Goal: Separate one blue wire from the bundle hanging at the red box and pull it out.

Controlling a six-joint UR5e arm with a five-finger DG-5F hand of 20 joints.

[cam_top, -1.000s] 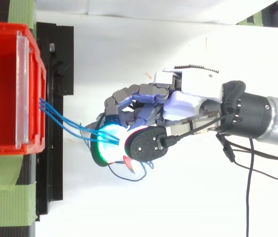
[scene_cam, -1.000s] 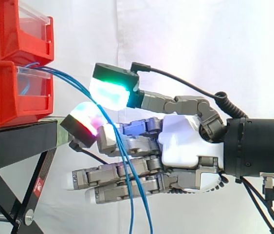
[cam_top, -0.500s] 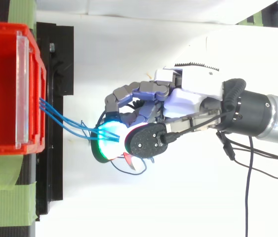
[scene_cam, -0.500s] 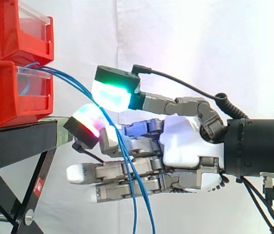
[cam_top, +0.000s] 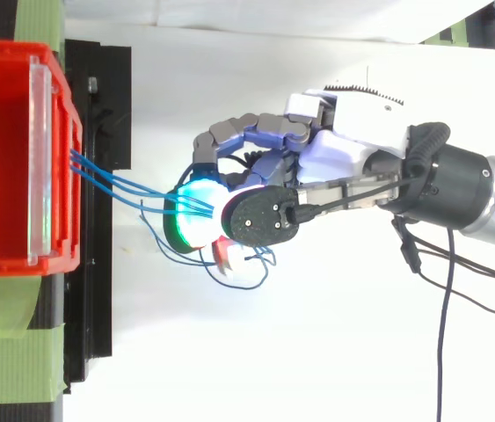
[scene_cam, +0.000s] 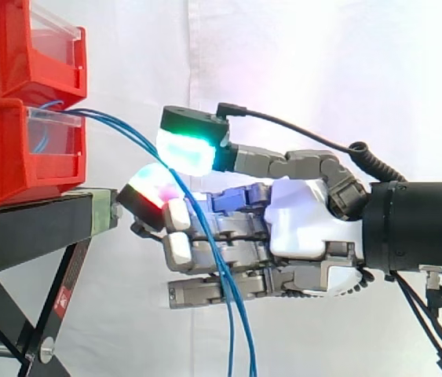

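Where the blue wires (scene_cam: pixel 117 128) hang from the red box (scene_cam: pixel 16 149), your hand (scene_cam: pixel 307 228) pinches them with curled fingers (scene_cam: pixel 205 251) near it.

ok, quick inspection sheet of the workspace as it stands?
surface: black stand, with green tape on it.
job's things: blue wires come out of the lower of two stacked red bins, run together through the hand and hang below it.
clutter: nothing seen.
hand: hand is beside the stand's edge, fingers curled round the blue wires, glowing pads closed on them.
cables: black ones run to the glowing pads and hang from the hand's wrist.
surroundings: white curtain behind.
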